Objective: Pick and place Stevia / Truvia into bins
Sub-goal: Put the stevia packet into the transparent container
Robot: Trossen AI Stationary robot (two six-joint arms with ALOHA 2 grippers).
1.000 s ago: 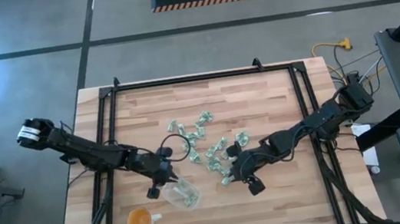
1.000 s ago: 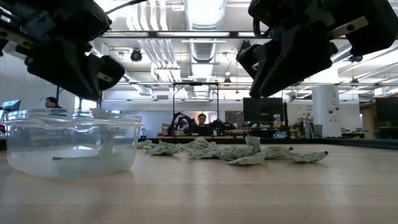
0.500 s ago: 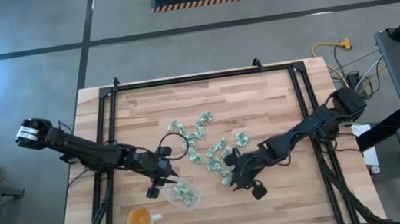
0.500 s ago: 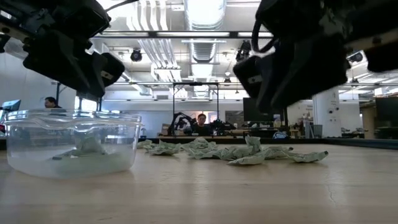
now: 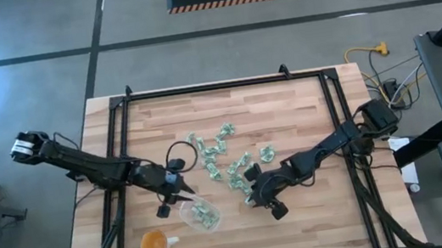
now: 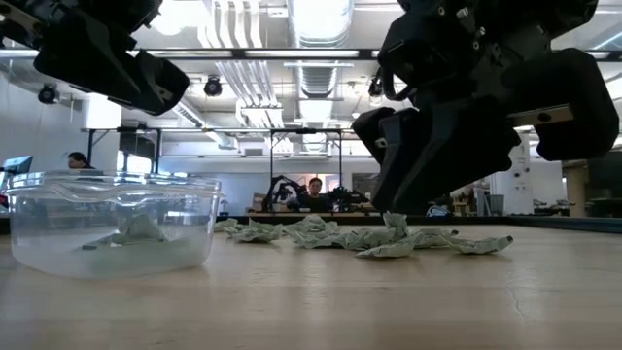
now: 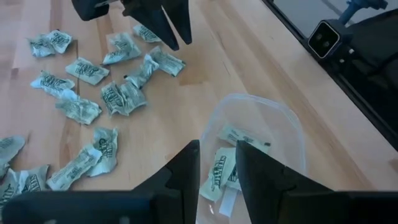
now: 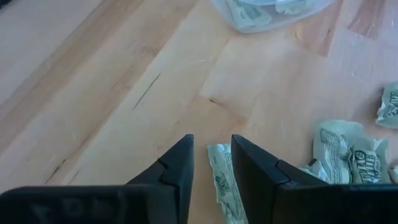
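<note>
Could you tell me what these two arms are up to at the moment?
They are moving sweetener packets from a loose pile on the wooden table into a clear tub. The left gripper hangs over the tub with its fingers apart and empty; a few packets already lie inside. The right gripper is low at the near edge of the pile, its open fingers straddling one packet that lies on the wood. An orange cup stands near the tub.

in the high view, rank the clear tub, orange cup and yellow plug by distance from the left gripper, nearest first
1. clear tub: right beside the left gripper, at the table's near side.
2. orange cup: near the table's front-left corner.
3. yellow plug: on the floor, off the table's far right corner.
</note>
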